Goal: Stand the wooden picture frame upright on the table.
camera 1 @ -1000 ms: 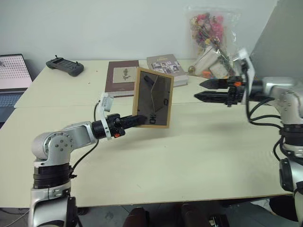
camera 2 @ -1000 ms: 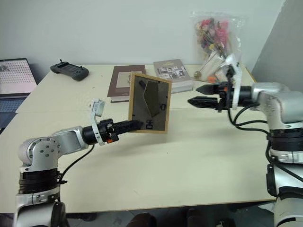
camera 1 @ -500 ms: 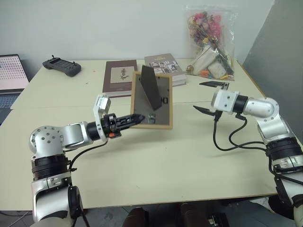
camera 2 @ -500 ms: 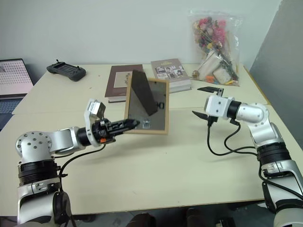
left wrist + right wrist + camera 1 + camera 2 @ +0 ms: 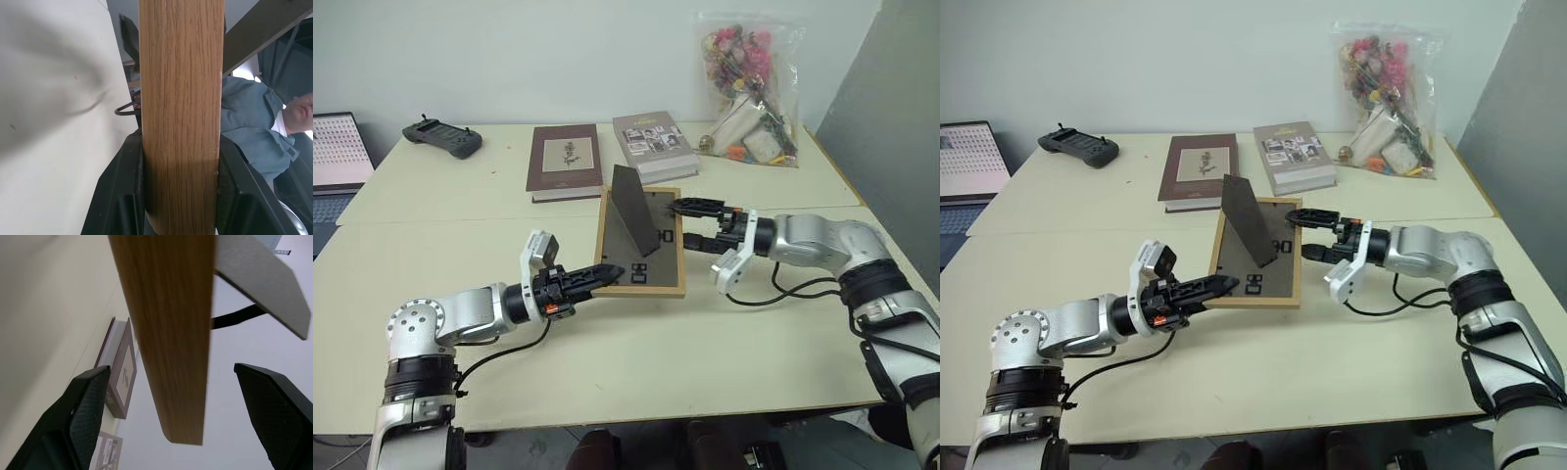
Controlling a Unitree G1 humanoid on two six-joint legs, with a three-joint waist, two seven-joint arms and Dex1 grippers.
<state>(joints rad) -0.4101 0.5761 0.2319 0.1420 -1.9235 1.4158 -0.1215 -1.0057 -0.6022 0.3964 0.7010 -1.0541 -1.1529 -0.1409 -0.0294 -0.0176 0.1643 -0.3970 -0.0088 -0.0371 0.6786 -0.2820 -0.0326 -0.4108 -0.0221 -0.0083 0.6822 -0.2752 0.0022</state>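
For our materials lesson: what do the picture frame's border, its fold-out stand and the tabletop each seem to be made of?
Wooden picture frame border: light wood, matt, with clear grain lines along its edge. Fold-out stand: thin, flat, dark grey sheet, probably card or fibreboard; the look leaves it open. Table: smooth pale cream surface without grain, likely laminate, with a seam across it.

wooden picture frame front hidden

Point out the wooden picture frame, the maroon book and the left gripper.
wooden picture frame (image 5: 639, 290): left eye view, bottom wooden rail.
maroon book (image 5: 565, 162): left eye view, middle of cover.
left gripper (image 5: 603, 275): left eye view, between the fingertips at the frame's corner.
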